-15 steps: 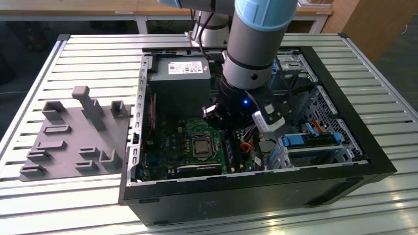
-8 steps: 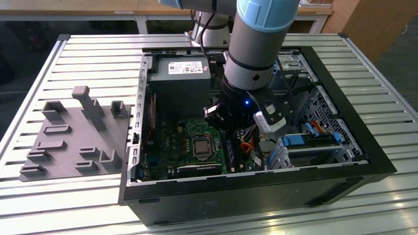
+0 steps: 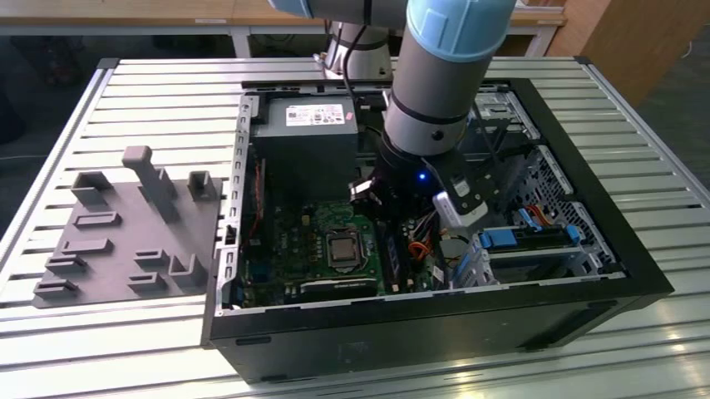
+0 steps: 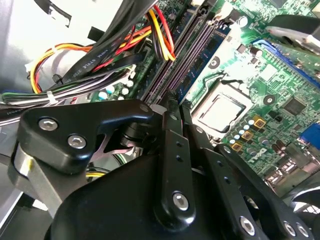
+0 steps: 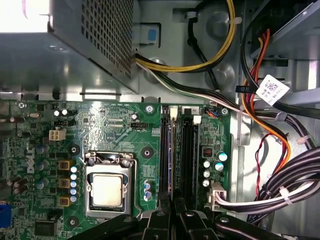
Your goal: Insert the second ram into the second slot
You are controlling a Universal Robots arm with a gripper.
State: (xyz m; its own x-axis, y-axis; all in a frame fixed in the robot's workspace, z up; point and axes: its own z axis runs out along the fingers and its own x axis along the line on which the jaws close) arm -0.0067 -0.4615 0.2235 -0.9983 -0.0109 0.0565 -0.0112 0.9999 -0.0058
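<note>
the gripper (image 5: 173, 204) is held just above the memory slots (image 5: 187, 150); the jaws are almost shut and grip nothing; whether the second ram is seated cannot be told.

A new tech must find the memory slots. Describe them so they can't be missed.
In the open computer case, find the green motherboard and its square silver processor. The memory slots run beside it, toward the cable bundle. Nothing else there is so long, narrow and dark, with white end clips.
</note>
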